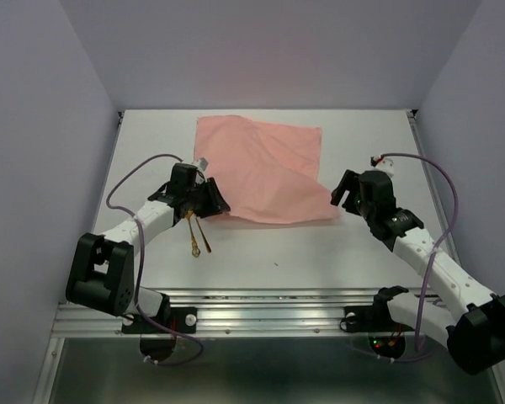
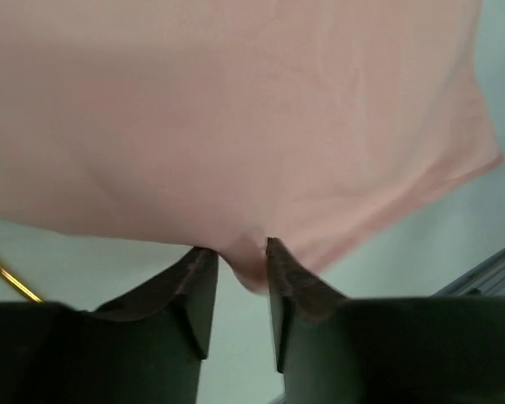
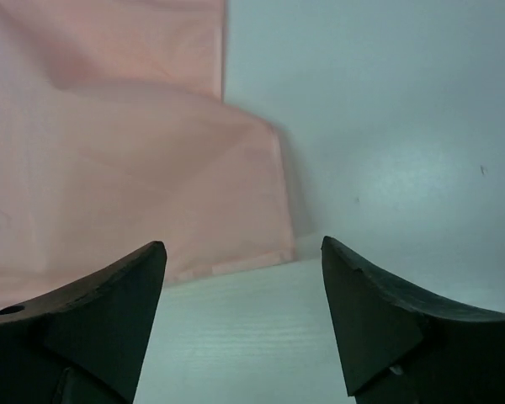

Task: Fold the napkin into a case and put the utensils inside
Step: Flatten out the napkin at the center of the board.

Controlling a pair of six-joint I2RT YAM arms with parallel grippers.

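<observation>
Just beside left gripper (image 1: 215, 204), utensils (image 1: 199, 236).

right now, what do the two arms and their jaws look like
Both the left arm and right arm have white links between chunky black joints. A thin purple cable loops along each, and a small red and white plug sits near the right wrist. The jaws are dark, wedge-shaped and taper to blunt tips.
</observation>
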